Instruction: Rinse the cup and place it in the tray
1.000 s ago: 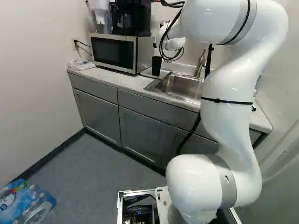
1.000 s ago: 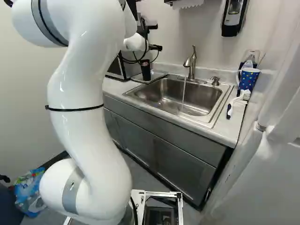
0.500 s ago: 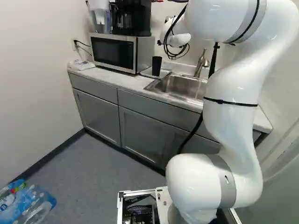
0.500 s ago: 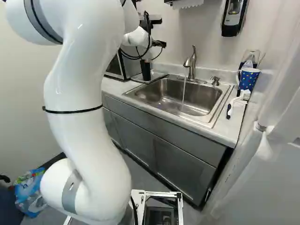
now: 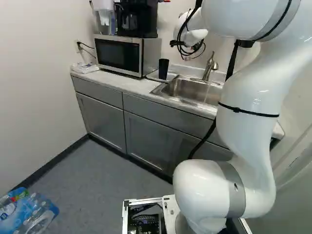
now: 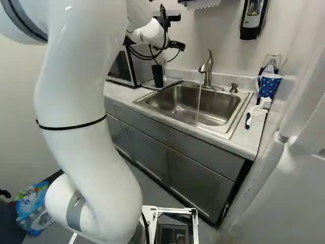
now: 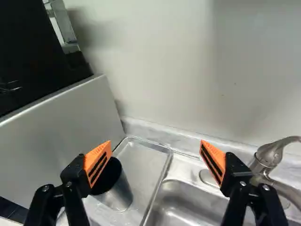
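The dark cup (image 5: 164, 68) stands on end on the metal tray (image 6: 173, 81), between microwave and sink. High beyond the tray, my gripper (image 6: 175, 46) is partly hidden by the wrist and cables. Seen from the wrist, the open gripper (image 7: 156, 149) has its orange pads wide apart with nothing between them. The cup (image 7: 118, 190), silvery with a dark top there, is beyond and below one finger, apart from it. Bare tray (image 7: 146, 162) shows beside it.
Water runs from the faucet (image 6: 207, 68) into the sink (image 6: 177, 101). The microwave (image 5: 122, 54) borders the tray. A blue mug (image 6: 269, 86) and a white brush (image 6: 260, 107) are at the counter's far right end. Bottles (image 5: 31, 214) lie on the floor.
My arm's wrist has moved up and to the right in the base views, away from the cup, while the upper arm swung back. The cup stayed on the tray. The base has not moved.
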Robot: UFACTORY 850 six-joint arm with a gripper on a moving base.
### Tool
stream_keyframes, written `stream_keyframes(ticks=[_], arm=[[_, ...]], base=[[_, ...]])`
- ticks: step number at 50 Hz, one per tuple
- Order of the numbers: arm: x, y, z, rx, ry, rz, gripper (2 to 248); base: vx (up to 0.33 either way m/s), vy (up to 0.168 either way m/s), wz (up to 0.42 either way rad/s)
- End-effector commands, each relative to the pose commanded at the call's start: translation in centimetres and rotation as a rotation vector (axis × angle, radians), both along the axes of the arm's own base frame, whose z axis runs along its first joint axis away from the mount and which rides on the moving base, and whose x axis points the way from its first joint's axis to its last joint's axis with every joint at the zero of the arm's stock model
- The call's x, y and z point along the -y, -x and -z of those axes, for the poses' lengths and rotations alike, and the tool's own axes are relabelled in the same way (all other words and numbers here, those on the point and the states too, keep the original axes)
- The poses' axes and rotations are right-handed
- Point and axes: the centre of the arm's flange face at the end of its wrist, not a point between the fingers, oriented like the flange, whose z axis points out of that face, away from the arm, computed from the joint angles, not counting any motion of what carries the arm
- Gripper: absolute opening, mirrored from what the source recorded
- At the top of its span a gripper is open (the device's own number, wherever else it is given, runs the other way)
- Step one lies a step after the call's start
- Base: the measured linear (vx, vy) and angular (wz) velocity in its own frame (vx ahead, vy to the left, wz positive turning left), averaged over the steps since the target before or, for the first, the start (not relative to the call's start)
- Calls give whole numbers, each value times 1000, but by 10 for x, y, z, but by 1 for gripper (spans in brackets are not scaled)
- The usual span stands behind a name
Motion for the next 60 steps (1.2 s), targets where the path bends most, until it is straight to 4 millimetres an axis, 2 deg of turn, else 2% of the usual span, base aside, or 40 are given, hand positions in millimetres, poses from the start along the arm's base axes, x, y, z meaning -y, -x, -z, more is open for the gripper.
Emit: stream_keyframes(ticks=[24, 60], arm=[[27, 36, -26, 33, 7, 54, 247], [59, 35, -26, 35, 8, 106, 247]], base=[[0, 0, 0], [0, 0, 0]])
